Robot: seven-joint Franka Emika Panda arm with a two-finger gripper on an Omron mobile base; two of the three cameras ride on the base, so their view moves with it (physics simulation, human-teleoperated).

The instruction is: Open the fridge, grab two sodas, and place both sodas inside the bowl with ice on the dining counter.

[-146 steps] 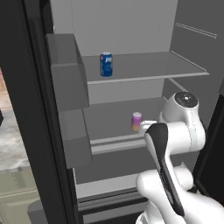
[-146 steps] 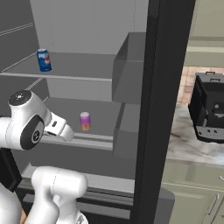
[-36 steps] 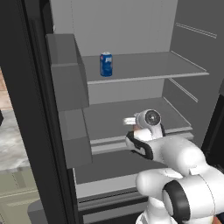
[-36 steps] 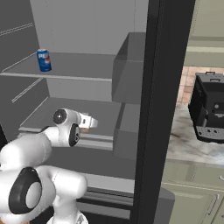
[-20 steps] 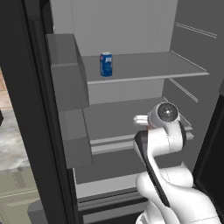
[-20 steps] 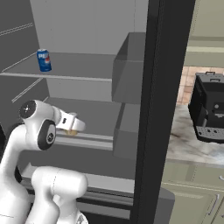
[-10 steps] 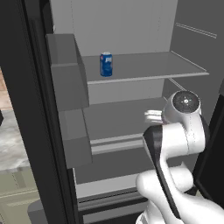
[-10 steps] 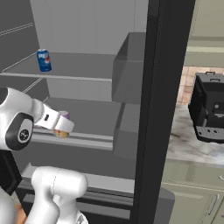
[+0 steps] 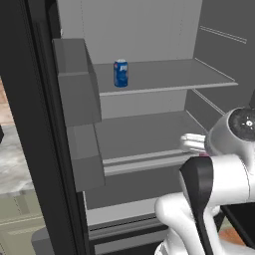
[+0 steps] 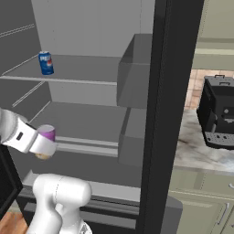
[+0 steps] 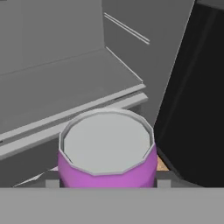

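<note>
pincer (image 11: 107, 183): grips pink soda (image 11: 107, 151) | blue soda (image 9: 120, 73): upper fridge (image 9: 149, 129) shelf

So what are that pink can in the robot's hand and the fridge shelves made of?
The pink can looks like painted metal: glossy magenta wall, flat matte grey lid with a raised rim. The gripper is closed around it. The fridge shelves look like smooth matte grey plastic or coated metal; being a render, it is hard to say which.
</note>
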